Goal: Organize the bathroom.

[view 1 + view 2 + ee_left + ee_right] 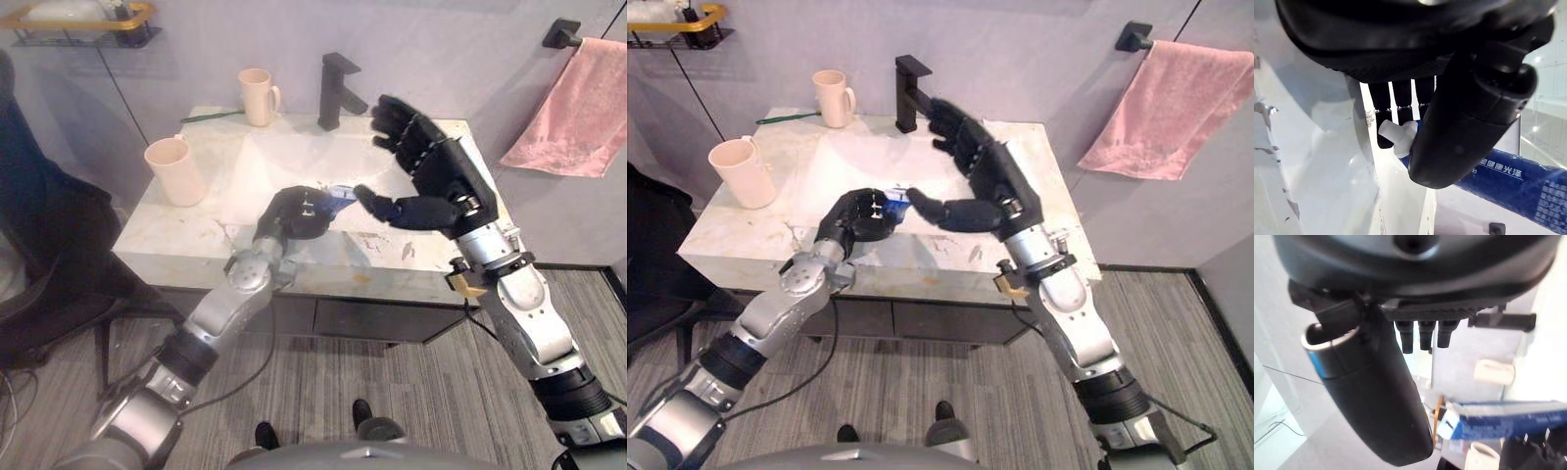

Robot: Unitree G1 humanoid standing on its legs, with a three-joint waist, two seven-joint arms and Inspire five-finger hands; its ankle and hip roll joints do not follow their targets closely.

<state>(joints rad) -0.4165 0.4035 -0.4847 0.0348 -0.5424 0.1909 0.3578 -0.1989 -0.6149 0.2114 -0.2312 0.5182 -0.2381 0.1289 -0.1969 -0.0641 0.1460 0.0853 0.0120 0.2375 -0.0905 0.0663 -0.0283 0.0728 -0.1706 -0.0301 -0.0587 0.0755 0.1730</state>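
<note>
Left eye view has my left hand (297, 213) curled at the front lip of the white sink (294, 162), with a sliver of blue poking out past the knuckles toward my right hand (441, 176). What that blue thing is comes clear from my left wrist view: a blue toothpaste tube (1518, 183) with a white cap, my fingers (1400, 98) and thumb closed round its capped end. My right wrist view catches the same tube from the other side, flat end toward me, with my left hand's dark knuckles under it.

My right hand hovers above the basin just beside the tube, fingers spread straight and thumb pointing at the tube's free end, holding nothing; in the right eye view the thumb tip sits just beside the blue end, and I cannot tell whether they touch.

Both head views take in the marble counter (186, 235), and what stands on it: a cream mug (174, 171) at the near left, a second mug (258, 96) at the back beside the black faucet (337, 93), and a green toothbrush (211, 116) lying by that mug. A pink towel (578, 108) hangs from a bar on the right wall, and a yellow-rimmed shelf (78, 24) is mounted at upper left.
</note>
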